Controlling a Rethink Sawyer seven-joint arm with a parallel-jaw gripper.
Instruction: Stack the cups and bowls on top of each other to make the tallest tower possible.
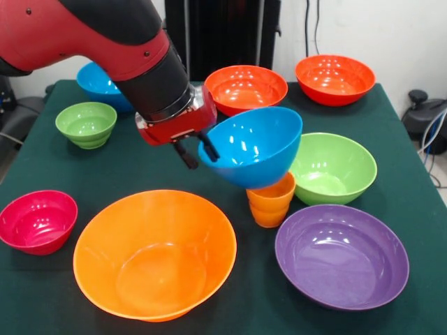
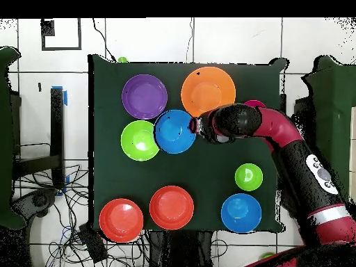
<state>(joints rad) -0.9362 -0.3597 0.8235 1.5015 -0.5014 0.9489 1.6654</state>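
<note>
- The large glossy orange plastic bowl (image 1: 155, 255) sits upright at the near edge of the green-clothed table (image 1: 230, 317) and serves as the landmark.
- To its right, nearly level with it, stands the large purple plastic bowl (image 1: 341, 255); to its left, the small crimson plastic bowl (image 1: 37, 220).
- Just beyond its right rim stands the small orange plastic cup (image 1: 271, 200).
- The gripper (image 1: 198, 151) pinches the rim of a tilted blue plastic bowl (image 1: 253, 146), whose base meets the cup's top.
- Right of that cup sits a green plastic bowl (image 1: 332, 168).
- Farther back to the left stands the small ribbed green bowl (image 1: 86, 124).
- Farthest from the orange bowl are a second blue bowl (image 1: 98, 82), partly behind the arm, and two red-orange bowls (image 1: 246, 88) (image 1: 334, 79).
</note>
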